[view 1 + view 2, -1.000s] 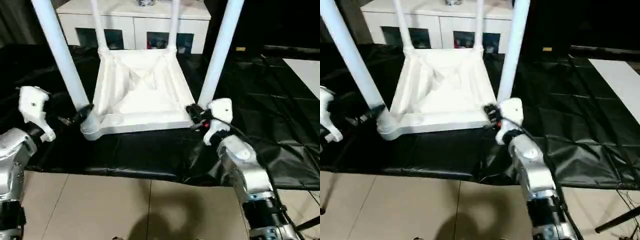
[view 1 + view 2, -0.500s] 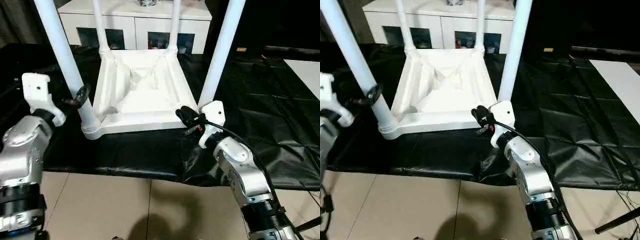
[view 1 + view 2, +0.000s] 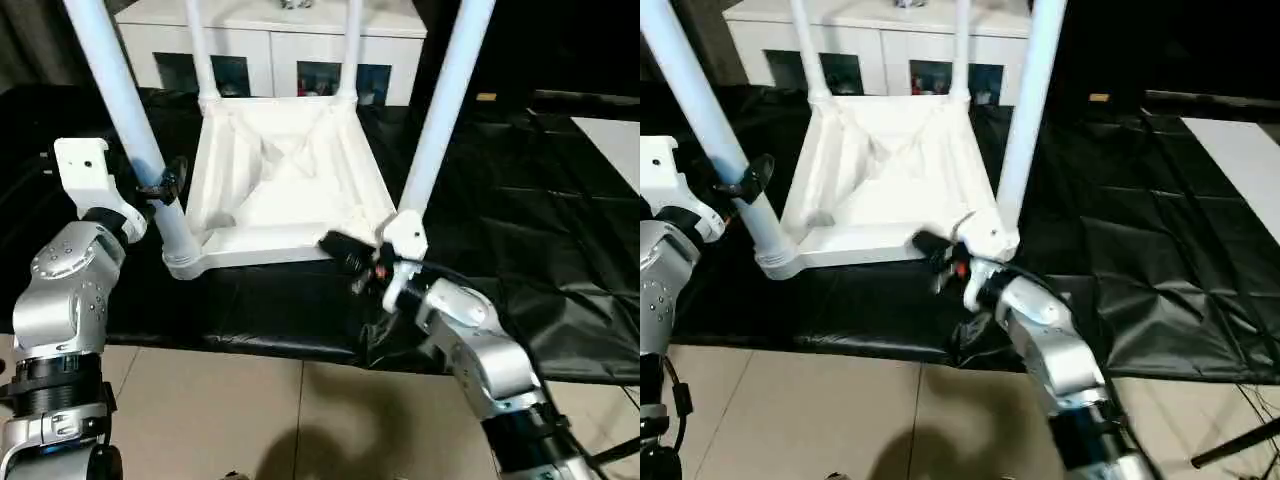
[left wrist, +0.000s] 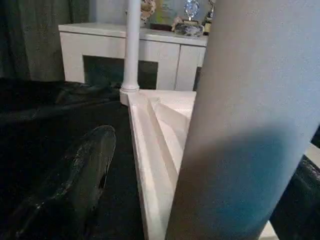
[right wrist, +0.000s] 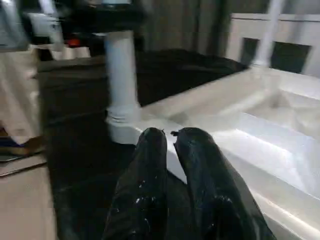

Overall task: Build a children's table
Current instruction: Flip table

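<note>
Upside down on the black-covered worktop [image 3: 560, 200]: the children's table, its white top [image 3: 285, 175] lying ribbed underside up, near the worktop's front edge.

Left gripper [image 3: 165, 185] spread wide around the near-left leg [image 3: 125, 110], low on the tube, just above its corner socket [image 3: 190, 262]. One black finger [image 4: 82, 172] seen in the left wrist view beside the tube, apart from it; no squeeze on the leg, from the look of it.

Near-left leg seated and rising out of frame, leaning a little outward. Far-left leg [image 3: 198, 45] and far-right leg [image 3: 350, 45] both planted in the back corners, in front of the white cabinet [image 3: 270, 45]. Near-right leg [image 3: 440, 100] likewise standing in its front socket.

Right gripper [image 3: 345, 252] at the front rim of the top, just beside the near-right corner, fingers [image 5: 145, 175] nearly together and holding nothing; tips very close to the rim, contact impossible to confirm.

Judged progress: far along. All four legs in place, no loose parts visible on the worktop. Probably left: pressing or checking the front legs for a firm seat, especially the tilted near-left one, then turning the whole thing over onto its feet. Depth of seating in each socket not readable from here.
</note>
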You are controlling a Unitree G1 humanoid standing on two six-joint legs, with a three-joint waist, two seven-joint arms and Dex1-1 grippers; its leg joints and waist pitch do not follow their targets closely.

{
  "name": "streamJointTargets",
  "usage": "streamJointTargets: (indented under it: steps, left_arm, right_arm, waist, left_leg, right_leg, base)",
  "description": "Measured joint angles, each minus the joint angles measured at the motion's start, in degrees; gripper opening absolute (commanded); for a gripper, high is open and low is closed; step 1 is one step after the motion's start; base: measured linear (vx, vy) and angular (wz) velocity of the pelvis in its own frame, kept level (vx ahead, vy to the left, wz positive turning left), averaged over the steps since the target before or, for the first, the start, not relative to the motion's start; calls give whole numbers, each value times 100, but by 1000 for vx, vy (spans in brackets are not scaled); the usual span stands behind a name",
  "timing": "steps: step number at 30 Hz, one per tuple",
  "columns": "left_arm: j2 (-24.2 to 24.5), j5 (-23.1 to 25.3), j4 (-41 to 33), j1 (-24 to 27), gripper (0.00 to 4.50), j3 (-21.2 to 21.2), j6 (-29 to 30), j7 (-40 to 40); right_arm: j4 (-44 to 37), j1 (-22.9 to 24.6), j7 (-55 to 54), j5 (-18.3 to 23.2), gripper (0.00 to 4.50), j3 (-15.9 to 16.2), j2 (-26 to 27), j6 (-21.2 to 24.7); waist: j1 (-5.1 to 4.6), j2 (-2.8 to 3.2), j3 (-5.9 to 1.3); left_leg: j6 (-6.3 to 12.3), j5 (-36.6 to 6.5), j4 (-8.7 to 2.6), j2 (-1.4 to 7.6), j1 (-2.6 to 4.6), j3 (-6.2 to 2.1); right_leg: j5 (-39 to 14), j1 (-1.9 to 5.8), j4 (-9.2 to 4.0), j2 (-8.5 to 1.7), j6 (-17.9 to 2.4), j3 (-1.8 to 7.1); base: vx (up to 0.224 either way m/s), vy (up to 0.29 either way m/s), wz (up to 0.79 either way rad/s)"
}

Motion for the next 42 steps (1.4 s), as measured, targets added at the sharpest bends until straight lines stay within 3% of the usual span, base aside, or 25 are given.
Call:
streamJointTargets:
  steps: [11, 16, 18, 25, 26, 28, 33, 38, 42]
  left_arm:
    - [-46, -242, -296, 189, 330, 37, 803, 194]
    - [-605, -794, -478, 150, 280, 559, 959, 559]
    - [-829, -1008, -573, 140, 258, 739, 1068, 710]
    - [-1408, -1717, -826, 97, 258, 1112, 1416, 1120]
    - [-1560, -1874, -830, 64, 258, 1214, 1453, 1213]
    - [-1710, -2086, -829, 64, 257, 1315, 1472, 1307]
    - [-1882, -2145, -856, 48, 253, 1312, 1541, 1414]
    - [-2034, -2181, -985, 55, 252, 1270, 1687, 1567]
    - [-1996, -2223, -1011, 73, 252, 1300, 1726, 1611]
  right_arm:
    - [87, -59, 116, 28, 56, -150, -178, -6]
    - [271, -85, -300, 28, 56, -198, 157, 70]
    - [270, -76, -454, 21, 56, -187, 273, 193]
    - [265, 181, -707, -89, 56, -93, 388, 434]
    - [267, 180, -817, -89, 85, -130, 432, 487]
    - [336, 149, -1065, -101, 92, -221, 537, 522]
    - [741, -4, -1919, 45, 135, -814, 891, 749]
    - [1468, -868, -2741, 1033, 179, -2073, 1339, 906]
    - [2136, -1351, -2921, 1597, 212, -2587, 1566, 925]
  waist:
    - [-5, -6, -3]
    - [-12, -5, -2]
    - [-6, 16, 9]
    - [108, 125, 10]
    - [140, 132, 9]
    - [176, 146, 13]
    - [161, 164, 18]
    - [146, 187, 20]
    - [119, 187, 19]
  left_leg:
    - [0, 0, 1, 6, 3, 0]
    - [-5, 3, 1, 6, 0, 0]
    - [-6, 3, 1, 5, -2, 0]
    - [-4, 4, 1, -4, -20, 10]
    - [-4, 4, 1, -3, -19, 10]
    - [-4, 4, 1, -2, -22, 10]
    - [-4, 4, 1, -6, -28, 11]
    - [-4, 4, -1, -10, -28, 9]
    - [-15, 11, -3, -2, -20, 4]
  right_leg:
    - [1, -1, 5, 0, -1, -6]
    - [1, -3, 4, 1, -1, -7]
    - [1, -4, 1, 0, -1, -6]
    - [-13, -6, -8, -5, 20, -5]
    - [-14, -6, -9, -5, 21, -6]
    - [-15, -6, -9, -5, 23, -8]
    - [-35, -2, -9, -5, 56, 0]
    - [-33, -5, -2, -6, 61, -2]
    - [-29, -6, 6, -6, 63, -5]
  base:
    - [0, 0, 0]
    - [0, 0, 0]
    - [0, 0, 0]
    - [0, 0, 0]
    - [0, 0, 0]
    - [0, 0, 0]
    - [0, 0, 0]
    - [0, 0, 0]
    - [0, 0, 0]
